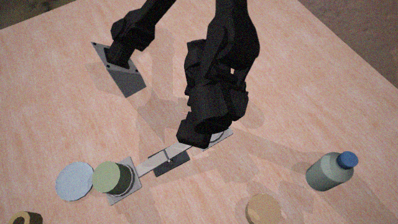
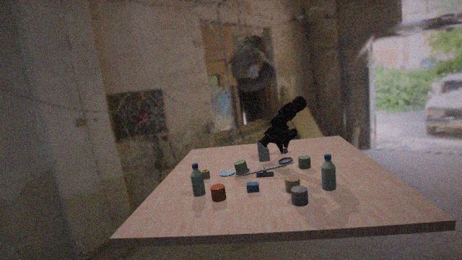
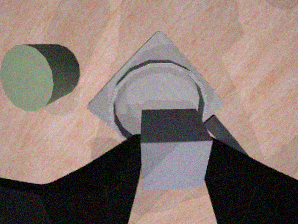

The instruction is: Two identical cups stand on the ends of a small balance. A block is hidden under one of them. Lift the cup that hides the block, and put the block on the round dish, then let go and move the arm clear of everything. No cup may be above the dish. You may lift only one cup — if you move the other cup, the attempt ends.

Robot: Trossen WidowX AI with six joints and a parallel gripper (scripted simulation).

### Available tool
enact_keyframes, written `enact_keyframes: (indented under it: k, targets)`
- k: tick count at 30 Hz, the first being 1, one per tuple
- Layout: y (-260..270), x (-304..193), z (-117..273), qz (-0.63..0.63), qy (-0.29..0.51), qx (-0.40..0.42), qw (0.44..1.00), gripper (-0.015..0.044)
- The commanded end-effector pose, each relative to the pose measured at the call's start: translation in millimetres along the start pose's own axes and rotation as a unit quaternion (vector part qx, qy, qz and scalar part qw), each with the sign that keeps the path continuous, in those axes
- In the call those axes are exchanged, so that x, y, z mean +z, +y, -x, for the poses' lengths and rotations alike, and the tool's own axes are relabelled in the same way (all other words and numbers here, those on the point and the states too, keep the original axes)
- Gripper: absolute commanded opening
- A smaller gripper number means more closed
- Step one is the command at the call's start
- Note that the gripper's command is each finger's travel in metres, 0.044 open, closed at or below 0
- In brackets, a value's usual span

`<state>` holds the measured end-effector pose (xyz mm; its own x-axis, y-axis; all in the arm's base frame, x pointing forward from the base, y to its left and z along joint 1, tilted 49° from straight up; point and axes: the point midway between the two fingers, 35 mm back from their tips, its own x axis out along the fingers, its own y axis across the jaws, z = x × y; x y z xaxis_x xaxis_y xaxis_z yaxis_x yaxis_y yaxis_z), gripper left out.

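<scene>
My gripper (image 3: pixel 171 142) (image 2: pixel 284 149) is shut on a grey-blue block (image 3: pixel 172 156) and holds it just above the right pad (image 3: pixel 156 86) (image 1: pixel 226 134) (image 2: pixel 286 160) of the balance (image 1: pixel 157 162) (image 2: pixel 265 168). In the top view the arm hides the fingers and the block. One green cup (image 1: pixel 109 178) (image 2: pixel 241 167) stands on the balance's left pad (image 1: pixel 124 193). The other green cup (image 3: pixel 36 76) (image 2: pixel 304 162) stands on the table beside the right pad. The light blue round dish (image 1: pixel 74 181) (image 2: pixel 227 172) lies flat just left of the left cup.
Near the front of the table stand a bottle with a blue cap (image 1: pixel 329 171) (image 2: pixel 328 177), a tan cylinder (image 1: pixel 264 210) (image 2: pixel 291 182), a grey cylinder (image 2: pixel 299 196), a blue block (image 2: pixel 253 186), a red cylinder (image 2: pixel 218 192) and a second bottle (image 2: pixel 197 180). The arm's base plate (image 1: pixel 129 81) lies behind the balance.
</scene>
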<state>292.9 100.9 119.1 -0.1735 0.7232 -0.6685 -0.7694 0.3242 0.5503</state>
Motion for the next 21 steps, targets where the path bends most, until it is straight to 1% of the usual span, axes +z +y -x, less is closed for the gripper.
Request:
enact_keyframes:
  k: [1,4,10,21]
  targets:
    - [1.7,-0.8,25.8,0.007,0.002,0.002,1.000,0.0000]
    - [4.0,-1.6,37.9,0.010,0.002,0.005,1.000,0.0000]
    - [-0.5,-4.1,38.5,0.010,0.003,0.005,1.000,0.0000]
    - [-71.7,-53.8,33.5,0.008,0.002,-0.010,1.000,0.0000]
